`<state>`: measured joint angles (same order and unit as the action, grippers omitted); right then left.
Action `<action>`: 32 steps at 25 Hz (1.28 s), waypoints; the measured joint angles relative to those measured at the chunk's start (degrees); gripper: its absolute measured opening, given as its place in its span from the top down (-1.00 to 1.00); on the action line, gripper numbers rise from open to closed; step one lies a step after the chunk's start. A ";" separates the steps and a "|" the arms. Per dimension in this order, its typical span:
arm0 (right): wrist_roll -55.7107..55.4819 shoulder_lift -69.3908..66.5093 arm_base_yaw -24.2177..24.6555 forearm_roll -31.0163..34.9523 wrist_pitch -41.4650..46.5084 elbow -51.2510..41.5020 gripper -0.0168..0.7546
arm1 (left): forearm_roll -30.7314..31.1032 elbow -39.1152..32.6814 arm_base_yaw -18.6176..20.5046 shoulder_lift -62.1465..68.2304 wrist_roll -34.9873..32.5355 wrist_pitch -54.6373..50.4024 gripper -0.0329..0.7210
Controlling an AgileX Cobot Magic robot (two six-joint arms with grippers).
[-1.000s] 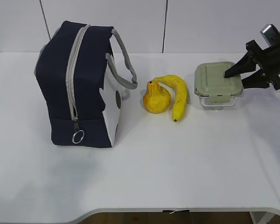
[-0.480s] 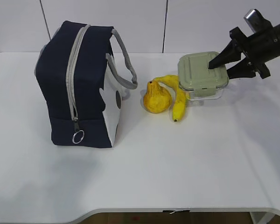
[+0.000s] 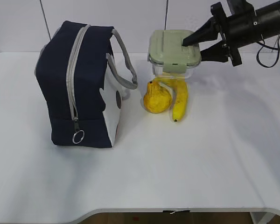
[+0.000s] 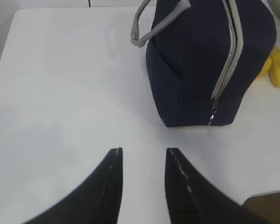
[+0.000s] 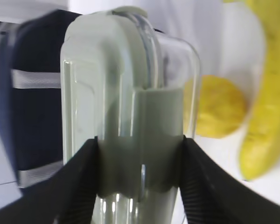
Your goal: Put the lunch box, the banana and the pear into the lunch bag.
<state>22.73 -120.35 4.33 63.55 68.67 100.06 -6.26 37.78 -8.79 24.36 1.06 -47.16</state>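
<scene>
My right gripper point(image 3: 192, 48) is shut on the lunch box point(image 3: 171, 50), a clear glass box with a sage-green lid, and holds it in the air above the fruit. In the right wrist view the lunch box point(image 5: 130, 107) fills the space between both fingers point(image 5: 79, 177). The pear point(image 3: 157, 97) and the banana point(image 3: 178, 100) lie side by side on the table below. The navy lunch bag point(image 3: 81, 84) stands at the left with its grey zipper point(image 3: 73, 79) closed. My left gripper point(image 4: 143, 151) hovers open over bare table, short of the lunch bag point(image 4: 203, 56).
The white table point(image 3: 186, 158) carries only these things. A white wall point(image 3: 130, 18) runs behind it. Grey webbing handles point(image 3: 123, 65) hang off the bag's right side, toward the pear.
The right gripper has lifted the lunch box off the table and carried it up and to the left, from the right of the banana to above the fruit. The left arm has moved up and sideways a little.
</scene>
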 joint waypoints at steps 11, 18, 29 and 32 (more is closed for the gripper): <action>0.26 0.00 -3.76 8.67 -0.10 0.00 -0.04 | -10.84 13.34 0.00 28.31 -9.80 6.77 0.29; 0.60 0.00 -6.49 13.72 -0.46 1.17 -0.04 | -15.53 21.81 0.00 41.78 -11.78 6.49 0.29; 0.81 0.00 -10.51 13.97 -0.07 13.45 -0.04 | -20.18 33.64 0.00 58.71 -19.78 5.83 0.14; 0.81 0.00 -11.82 14.19 0.64 15.10 -0.04 | -24.06 37.36 0.00 62.18 -22.01 4.18 0.13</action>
<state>23.54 -120.35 -7.49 77.74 69.30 115.16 -30.33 75.15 -8.79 86.55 -20.95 -42.98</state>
